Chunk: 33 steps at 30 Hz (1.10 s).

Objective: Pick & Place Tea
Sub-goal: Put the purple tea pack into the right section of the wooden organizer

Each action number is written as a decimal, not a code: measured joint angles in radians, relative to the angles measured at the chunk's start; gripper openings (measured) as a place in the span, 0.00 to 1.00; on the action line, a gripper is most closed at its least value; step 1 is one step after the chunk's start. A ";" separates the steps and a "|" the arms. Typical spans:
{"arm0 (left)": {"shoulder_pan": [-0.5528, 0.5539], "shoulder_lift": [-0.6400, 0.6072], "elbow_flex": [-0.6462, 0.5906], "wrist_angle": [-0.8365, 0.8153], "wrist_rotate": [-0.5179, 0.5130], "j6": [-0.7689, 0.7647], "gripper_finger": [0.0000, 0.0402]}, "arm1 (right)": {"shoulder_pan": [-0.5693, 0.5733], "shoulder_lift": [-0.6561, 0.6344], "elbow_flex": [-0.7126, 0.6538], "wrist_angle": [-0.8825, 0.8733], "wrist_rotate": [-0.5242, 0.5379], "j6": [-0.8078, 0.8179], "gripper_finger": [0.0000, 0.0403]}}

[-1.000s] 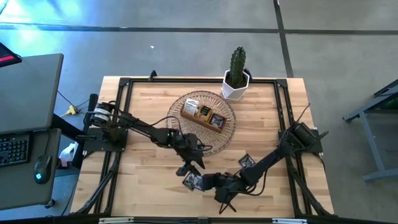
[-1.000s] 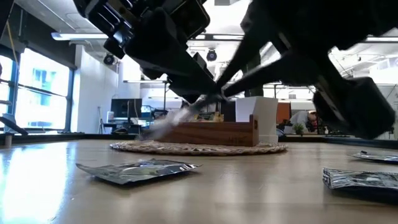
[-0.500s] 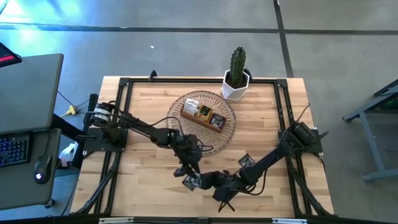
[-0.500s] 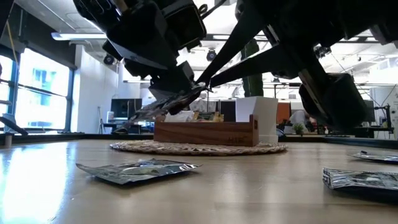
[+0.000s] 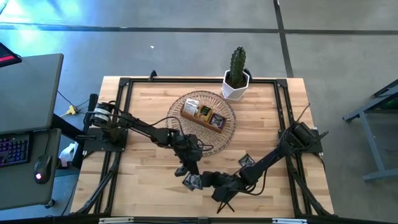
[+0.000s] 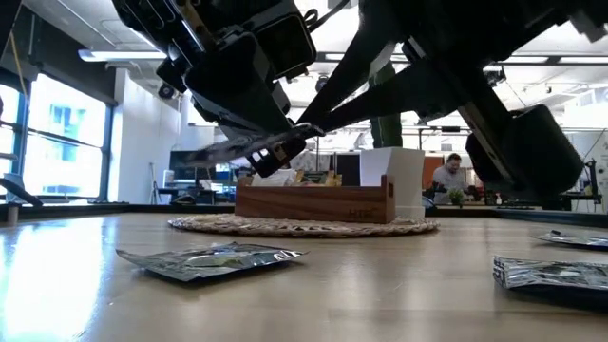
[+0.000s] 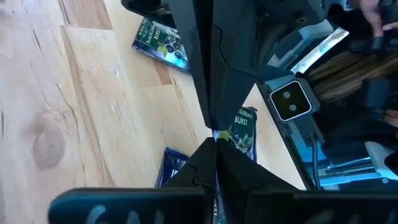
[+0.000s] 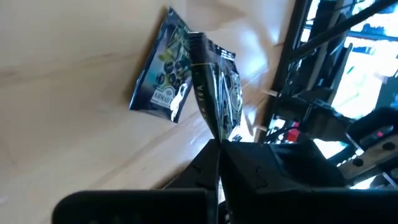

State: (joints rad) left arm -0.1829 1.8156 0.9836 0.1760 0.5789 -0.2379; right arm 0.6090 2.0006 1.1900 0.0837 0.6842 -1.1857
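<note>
A silvery-black tea packet (image 6: 242,152) hangs above the table's near middle, between my two grippers. My left gripper (image 5: 191,169) and my right gripper (image 5: 203,178) meet tip to tip, both shut on it. In the right wrist view the held packet (image 8: 214,93) shows edge-on beyond the fingers. More tea packets lie flat on the wood: one under the grippers (image 5: 191,182), one to the right (image 5: 246,161). The wooden box (image 5: 203,114) rests on the round wicker basket (image 5: 221,134). My left gripper pinches the held packet between its two fingers (image 6: 283,142), at the end nearest the right gripper. It comes slanting down from the table's left. The packet shows only as a thin edge (image 7: 215,138) at the fingertips. It is clear of the table. My right gripper pinches one edge of the packet (image 8: 215,134) between its two fingers. It comes slanting down from the table's right. The packet sticks out beyond the fingertips, edge-on, roughly level, lifted clear of the wood.
A cactus in a white pot (image 5: 236,78) stands at the far edge behind the basket. Loose packets lie near the front right (image 6: 551,271) and front left (image 6: 209,258). Black frame rails (image 5: 118,149) run along the table's sides.
My left gripper has rolled a little and shut on the packet that the right gripper holds up. The packet's free end, drooping toward the table before, now stands nearly level. Both hands stayed in place.
</note>
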 joint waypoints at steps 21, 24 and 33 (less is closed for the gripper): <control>0.000 0.000 0.000 -0.051 -0.121 -0.003 0.00 | 0.040 0.000 -0.001 -0.083 0.333 0.468 0.23; 0.000 0.000 0.000 -0.051 -0.145 -0.004 0.00 | 0.046 0.000 -0.001 -0.205 0.445 0.677 0.23; 0.000 0.000 0.000 -0.051 -0.165 -0.004 0.00 | 0.048 -0.047 -0.001 -0.725 0.426 1.640 0.23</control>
State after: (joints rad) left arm -0.1833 1.8156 0.9836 0.1246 0.4143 -0.2417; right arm 0.6575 1.9535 1.1889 -0.6411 1.1106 0.4544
